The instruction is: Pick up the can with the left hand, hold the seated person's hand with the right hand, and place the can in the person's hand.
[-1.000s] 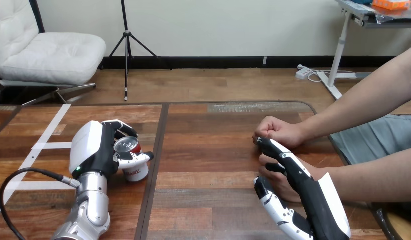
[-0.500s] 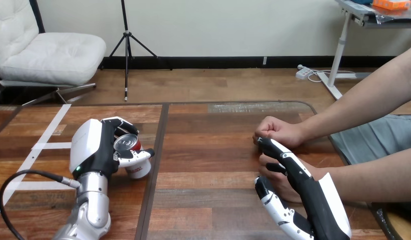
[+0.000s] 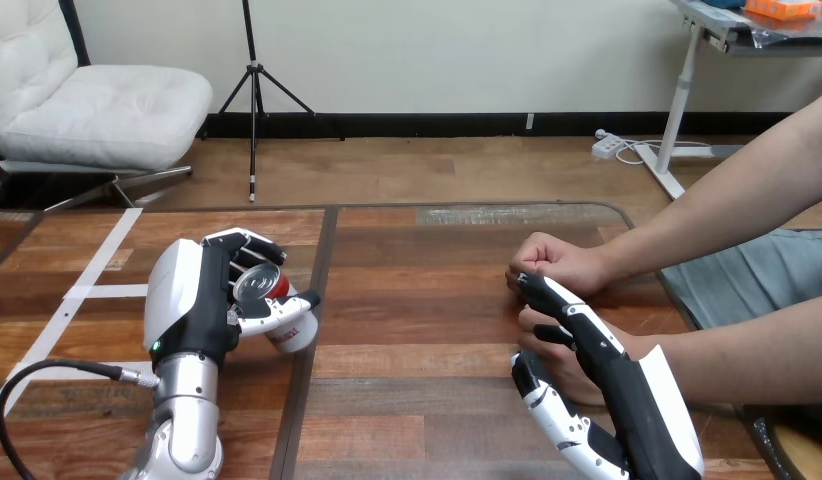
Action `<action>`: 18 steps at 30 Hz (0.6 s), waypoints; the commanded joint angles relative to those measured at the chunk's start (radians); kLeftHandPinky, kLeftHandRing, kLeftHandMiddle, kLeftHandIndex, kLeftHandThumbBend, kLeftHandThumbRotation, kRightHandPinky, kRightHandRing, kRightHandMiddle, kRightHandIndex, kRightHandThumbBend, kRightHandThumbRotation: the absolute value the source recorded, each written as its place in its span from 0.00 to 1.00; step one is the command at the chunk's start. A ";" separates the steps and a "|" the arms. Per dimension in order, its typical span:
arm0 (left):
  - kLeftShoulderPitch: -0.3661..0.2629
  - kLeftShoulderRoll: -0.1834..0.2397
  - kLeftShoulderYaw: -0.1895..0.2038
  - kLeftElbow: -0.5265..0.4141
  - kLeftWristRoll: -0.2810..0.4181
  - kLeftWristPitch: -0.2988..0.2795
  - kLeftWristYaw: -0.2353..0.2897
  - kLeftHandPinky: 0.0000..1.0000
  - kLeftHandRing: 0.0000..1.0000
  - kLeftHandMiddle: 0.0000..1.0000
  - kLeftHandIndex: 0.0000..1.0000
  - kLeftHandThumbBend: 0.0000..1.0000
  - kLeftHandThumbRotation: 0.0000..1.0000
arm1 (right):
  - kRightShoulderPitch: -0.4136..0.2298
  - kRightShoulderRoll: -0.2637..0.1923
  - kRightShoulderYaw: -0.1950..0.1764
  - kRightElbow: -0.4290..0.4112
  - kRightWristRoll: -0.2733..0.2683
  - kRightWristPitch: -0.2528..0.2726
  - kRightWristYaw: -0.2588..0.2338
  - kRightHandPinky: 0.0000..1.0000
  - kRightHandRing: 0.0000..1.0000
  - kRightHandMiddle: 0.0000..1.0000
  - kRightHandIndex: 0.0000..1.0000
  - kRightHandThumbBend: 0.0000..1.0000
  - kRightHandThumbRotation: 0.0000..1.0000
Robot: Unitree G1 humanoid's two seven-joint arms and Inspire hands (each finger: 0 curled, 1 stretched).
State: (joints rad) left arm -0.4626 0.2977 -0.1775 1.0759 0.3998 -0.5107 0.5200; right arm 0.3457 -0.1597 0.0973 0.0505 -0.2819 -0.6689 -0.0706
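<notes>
- While the head view showed the left hand (image 3: 190, 300) with its fingers curled round the can (image 3: 277, 312), the pick-up looked done or nearly so. The can sat tilted in that grasp over the left part of the table (image 3: 417, 300), its top turned toward the camera. Whether its base was clear of the wood I could not tell.
- At the right, the right hand (image 3: 637, 400) lay over the person's lower hand (image 3: 559, 378), fingers almost straight and thumb spread beneath. No curl round it showed, so that hold seemed not yet closed.
- The person's upper hand (image 3: 557, 262) rested as a fist just beyond.
- Left to do, by my reckoning: carry the can across and set it in the person's hand.
- The can was a small red-and-white cylinder with a shiny metal top. The robot's hands were hard black with glossy white shells, and the table was made of dark, grained planks.
</notes>
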 commanded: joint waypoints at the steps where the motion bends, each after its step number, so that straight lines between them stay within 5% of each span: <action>1: -0.029 0.003 0.026 -0.111 -0.018 -0.048 0.004 0.38 0.43 0.49 0.51 0.68 0.00 | -0.054 0.001 -0.015 -0.041 0.003 -0.003 -0.005 0.80 0.88 0.89 0.87 0.39 0.65; 18: 0.058 0.007 0.039 -0.305 -0.017 -0.100 -0.017 0.34 0.40 0.48 0.50 0.70 0.00 | -0.062 0.002 -0.013 -0.038 0.005 -0.004 -0.004 0.79 0.88 0.89 0.87 0.38 0.65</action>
State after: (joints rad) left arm -0.3822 0.2978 -0.1640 0.8869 0.3957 -0.5638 0.5037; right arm 0.3450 -0.1597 0.0973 0.0505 -0.2819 -0.6683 -0.0706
